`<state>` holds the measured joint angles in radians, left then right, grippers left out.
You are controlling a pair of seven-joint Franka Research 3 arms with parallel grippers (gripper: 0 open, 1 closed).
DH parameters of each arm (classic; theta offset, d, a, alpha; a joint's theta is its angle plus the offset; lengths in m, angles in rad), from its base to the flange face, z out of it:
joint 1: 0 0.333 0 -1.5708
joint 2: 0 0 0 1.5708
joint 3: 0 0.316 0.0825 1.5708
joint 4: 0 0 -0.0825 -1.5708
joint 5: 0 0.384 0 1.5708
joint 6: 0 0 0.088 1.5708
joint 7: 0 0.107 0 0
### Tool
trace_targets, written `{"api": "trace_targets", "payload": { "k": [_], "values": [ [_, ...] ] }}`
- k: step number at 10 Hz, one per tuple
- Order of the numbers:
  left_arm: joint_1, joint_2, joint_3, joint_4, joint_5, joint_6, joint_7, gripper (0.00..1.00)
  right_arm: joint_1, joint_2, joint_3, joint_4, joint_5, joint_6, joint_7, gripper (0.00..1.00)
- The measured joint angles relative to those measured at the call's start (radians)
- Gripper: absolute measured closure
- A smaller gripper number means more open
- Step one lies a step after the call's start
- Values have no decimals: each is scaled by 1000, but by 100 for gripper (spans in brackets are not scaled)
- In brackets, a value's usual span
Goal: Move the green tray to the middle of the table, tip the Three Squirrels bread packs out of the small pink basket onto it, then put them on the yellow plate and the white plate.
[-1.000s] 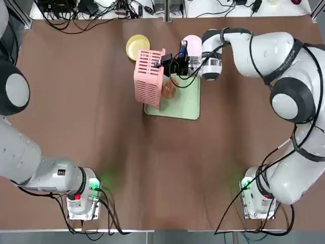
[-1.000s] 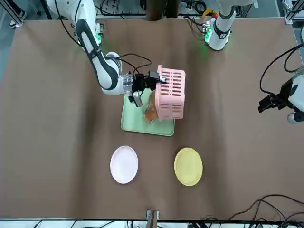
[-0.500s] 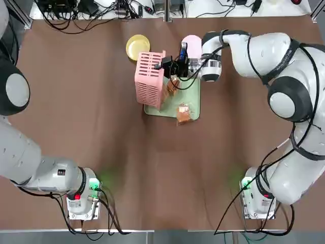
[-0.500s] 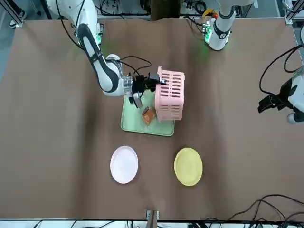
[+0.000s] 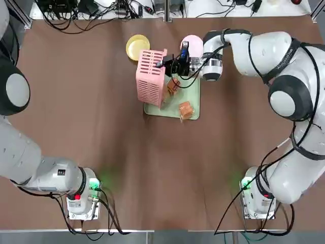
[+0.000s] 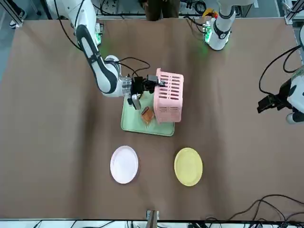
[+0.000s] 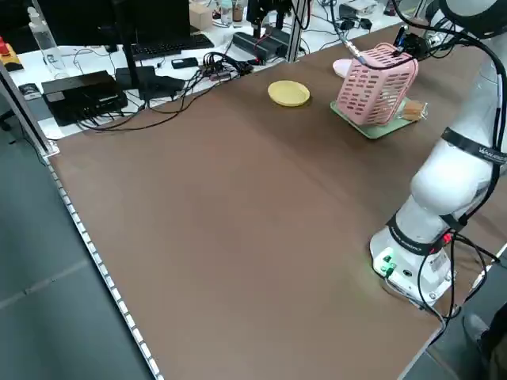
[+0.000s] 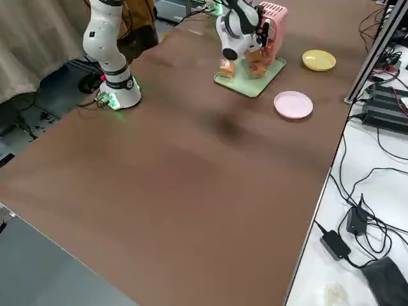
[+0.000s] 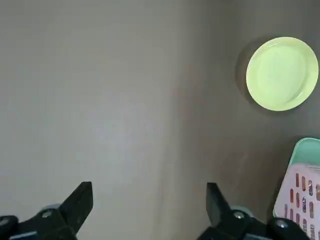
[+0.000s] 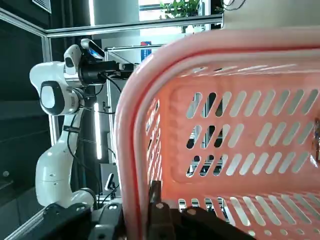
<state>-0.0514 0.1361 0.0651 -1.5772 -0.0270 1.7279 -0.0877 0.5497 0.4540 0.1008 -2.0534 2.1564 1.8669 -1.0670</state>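
Gripping the rim of the slatted pink plastic basket [image 6: 169, 97], the right gripper [image 6: 158, 83] is holding it tipped over the flat pale-green rectangular tray [image 6: 145, 127], where clear-wrapped golden-brown bread packs [image 5: 186, 110] are lying. The left gripper [image 9: 150, 202] is hovering open, well apart from the basket.

In the top view, the right arm's fingers and the white plate's [image 5: 191, 44] three-o'clock edge are hidden.

No readable text anywhere.
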Motion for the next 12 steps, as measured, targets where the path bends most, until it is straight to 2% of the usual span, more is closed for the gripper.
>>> {"api": "trace_targets", "payload": {
  "k": [5, 8, 12],
  "values": [
    [1, 0, 1, 0, 16, 0, 5, 0, -70, -1, -2, -68, 0, -89, -1, 93],
    [0, 0, -21, -1, 59, 0, 6, 0, -112, -3, -3, -107, 0, -148, -1, 93],
    [2, 20, -23, -5, 64, 1, 6, 0, -141, -12, -3, -115, -1, -151, -11, 93]
  ]
}}
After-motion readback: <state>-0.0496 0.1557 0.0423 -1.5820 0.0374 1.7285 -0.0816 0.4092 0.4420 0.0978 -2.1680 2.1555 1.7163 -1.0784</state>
